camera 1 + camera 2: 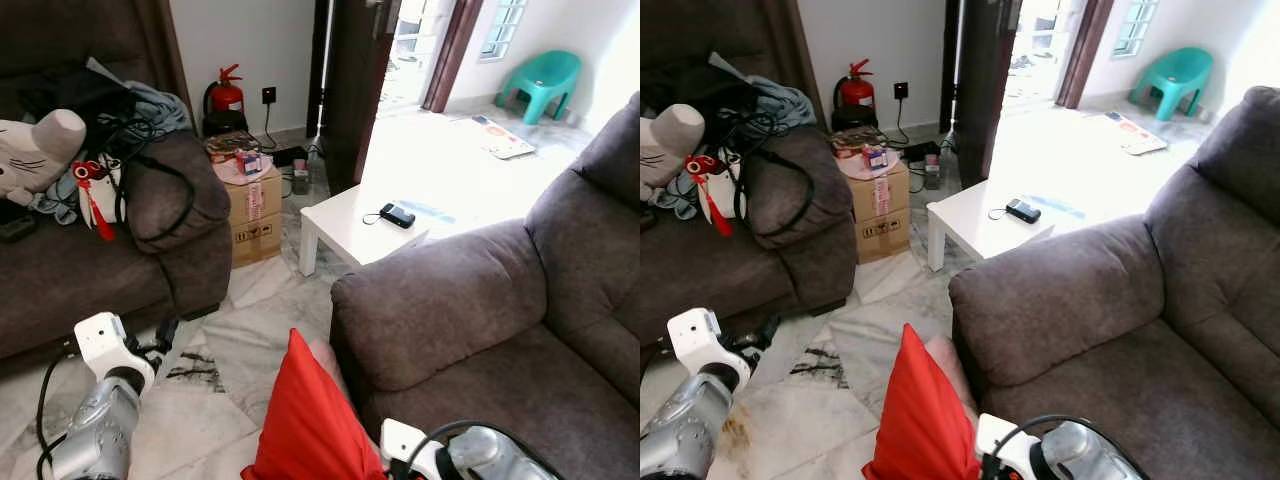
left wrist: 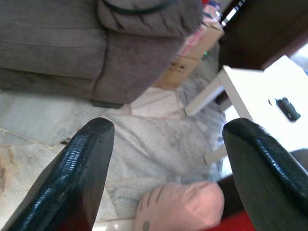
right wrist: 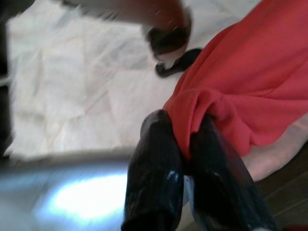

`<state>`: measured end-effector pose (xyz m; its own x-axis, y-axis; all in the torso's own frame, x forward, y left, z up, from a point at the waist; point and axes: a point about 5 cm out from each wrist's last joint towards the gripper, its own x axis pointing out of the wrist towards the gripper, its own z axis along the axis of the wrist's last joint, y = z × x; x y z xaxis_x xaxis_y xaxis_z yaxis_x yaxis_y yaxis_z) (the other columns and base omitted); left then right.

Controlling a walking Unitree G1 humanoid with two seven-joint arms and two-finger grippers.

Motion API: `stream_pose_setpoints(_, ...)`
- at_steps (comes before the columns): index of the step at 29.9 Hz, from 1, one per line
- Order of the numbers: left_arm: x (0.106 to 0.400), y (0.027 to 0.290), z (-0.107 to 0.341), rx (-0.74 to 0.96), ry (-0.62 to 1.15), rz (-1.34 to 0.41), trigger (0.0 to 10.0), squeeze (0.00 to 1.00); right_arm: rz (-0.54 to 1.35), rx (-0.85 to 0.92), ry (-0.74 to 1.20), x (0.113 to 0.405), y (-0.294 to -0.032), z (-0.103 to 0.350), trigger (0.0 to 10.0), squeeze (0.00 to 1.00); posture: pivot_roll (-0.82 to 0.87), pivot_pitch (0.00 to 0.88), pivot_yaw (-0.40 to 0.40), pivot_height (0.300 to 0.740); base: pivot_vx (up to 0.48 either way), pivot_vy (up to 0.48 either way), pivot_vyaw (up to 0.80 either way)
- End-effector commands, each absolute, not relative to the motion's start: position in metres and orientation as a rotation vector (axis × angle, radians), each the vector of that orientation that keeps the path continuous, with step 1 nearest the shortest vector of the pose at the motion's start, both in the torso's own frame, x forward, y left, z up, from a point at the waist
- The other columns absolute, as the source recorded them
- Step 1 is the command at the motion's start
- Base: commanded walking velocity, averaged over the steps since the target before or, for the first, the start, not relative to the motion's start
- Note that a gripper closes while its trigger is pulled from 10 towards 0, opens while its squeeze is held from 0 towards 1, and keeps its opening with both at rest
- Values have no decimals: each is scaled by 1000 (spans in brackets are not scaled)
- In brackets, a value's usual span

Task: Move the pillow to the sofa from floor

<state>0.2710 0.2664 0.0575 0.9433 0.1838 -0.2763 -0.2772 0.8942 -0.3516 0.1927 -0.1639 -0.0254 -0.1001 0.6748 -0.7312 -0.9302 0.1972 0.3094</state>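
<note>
Both arms are silver metal with white wrist blocks. Black cables loop along them. The left gripper [image 2: 168, 159] and right gripper [image 3: 185, 139] have glossy black fingers.

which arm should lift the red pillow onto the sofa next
Right. The right gripper is shut on the red pillow, beside the grey sofa. The left gripper is open over the floor.

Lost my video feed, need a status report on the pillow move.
Right hand shut on red pillow, lifted beside the near sofa. Left hand open, low over the floor. Path onto sofa seat looks unobstructed.
</note>
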Motion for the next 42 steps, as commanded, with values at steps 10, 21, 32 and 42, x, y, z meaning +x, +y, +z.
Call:
stream_pose_setpoints(10, 284, 274, 56, -597, 193, 283, 10000, 0, 1650, -425, 940, 165, -176, -9, 10000, 0, 167, 0, -128, 740, 0, 0, 0)
stream_pose_setpoints(21, 288, 263, 53, -543, 200, 278, 10000, 0, 1037, -469, 680, 232, -165, -9, 10000, 0, 166, 0, -126, 740, 0, 0, 0)
stream_pose_setpoints(32, 293, 250, 58, -511, 156, 278, 10000, 0, 377, -68, 574, 280, -165, -1, 10000, 0, 170, 0, -126, 740, 0, 0, 0)
stream_pose_setpoints(42, 295, 244, 65, -497, 85, 263, 10000, 0, 156, 107, 561, 292, -160, -1, 10000, 0, 171, 0, -122, 740, 0, 0, 0)
